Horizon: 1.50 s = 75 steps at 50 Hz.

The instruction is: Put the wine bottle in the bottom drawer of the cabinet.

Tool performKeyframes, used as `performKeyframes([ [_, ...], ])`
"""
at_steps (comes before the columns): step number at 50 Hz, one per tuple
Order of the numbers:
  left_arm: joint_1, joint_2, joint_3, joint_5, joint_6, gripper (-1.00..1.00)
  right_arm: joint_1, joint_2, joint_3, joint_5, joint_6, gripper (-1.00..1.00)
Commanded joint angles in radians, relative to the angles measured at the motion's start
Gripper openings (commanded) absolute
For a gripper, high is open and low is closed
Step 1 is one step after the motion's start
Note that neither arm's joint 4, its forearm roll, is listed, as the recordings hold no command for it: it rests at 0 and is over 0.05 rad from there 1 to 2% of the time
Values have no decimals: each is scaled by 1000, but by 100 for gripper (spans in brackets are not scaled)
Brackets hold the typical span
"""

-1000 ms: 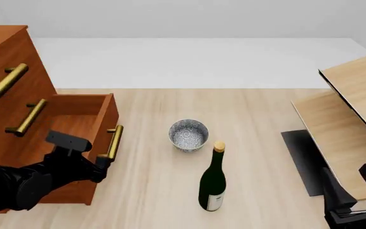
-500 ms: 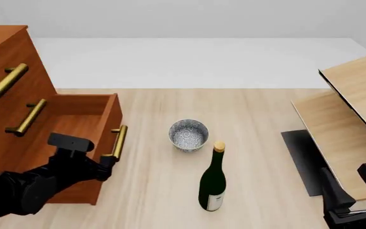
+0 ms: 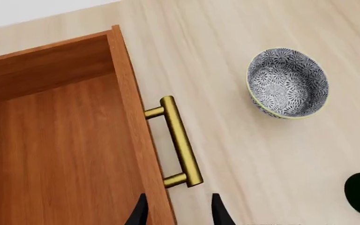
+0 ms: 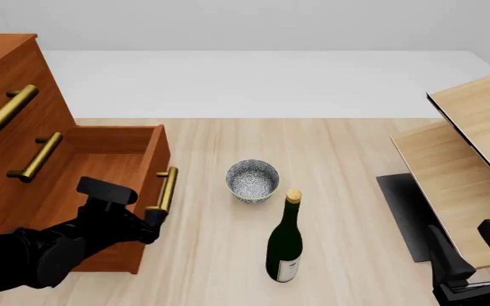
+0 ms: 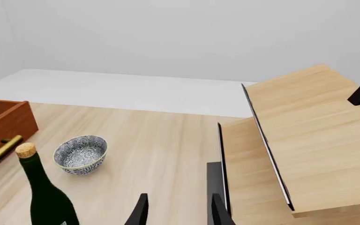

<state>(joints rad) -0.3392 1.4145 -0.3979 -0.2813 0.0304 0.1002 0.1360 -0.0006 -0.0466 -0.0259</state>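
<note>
The wine bottle [image 4: 285, 245] stands upright on the table, dark green with a tan cork; it also shows in the right wrist view [image 5: 42, 194]. The cabinet [image 4: 7, 95] stands at the left. Its bottom drawer [image 4: 100, 169] is pulled out, and its inside shows bare wood. The left gripper [image 4: 150, 220] is at the near end of the drawer's brass handle [image 4: 166, 189]. In the left wrist view the gripper [image 3: 178, 213] is open, its fingers [image 3: 140, 213] on either side of the handle [image 3: 180, 140]. The right gripper [image 4: 471, 250] is open and empty at the front right, far from the bottle.
A speckled grey bowl [image 4: 252, 180] sits just behind the bottle, to the right of the drawer front. Pale light-wood furniture [image 4: 475, 146] with a dark base panel [image 4: 402, 213] fills the right side. Two higher drawer fronts [image 4: 36, 156] are closed.
The bottom drawer has slid further out to the right, and the left gripper has moved right with its handle. The bottle, bowl and right gripper have stayed put.
</note>
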Motion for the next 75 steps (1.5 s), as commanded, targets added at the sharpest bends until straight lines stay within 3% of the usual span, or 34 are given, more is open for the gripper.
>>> performKeyframes([
  [1,-16,38,25,21,0,100,2,-1,0,1,0,100],
  [20,-50,-7,19,62,-12,100,8,16,0,-14,2,100],
  [28,-34,-92,11,127,-5,100,11,28,0,-25,4,100],
  [47,-125,-378,-71,407,-86,100,19,26,0,-24,1,100],
  [65,-164,-566,-229,636,-52,100,26,10,0,-8,1,100],
  [75,-219,-647,-294,699,-22,100,28,25,0,-22,-1,100],
])
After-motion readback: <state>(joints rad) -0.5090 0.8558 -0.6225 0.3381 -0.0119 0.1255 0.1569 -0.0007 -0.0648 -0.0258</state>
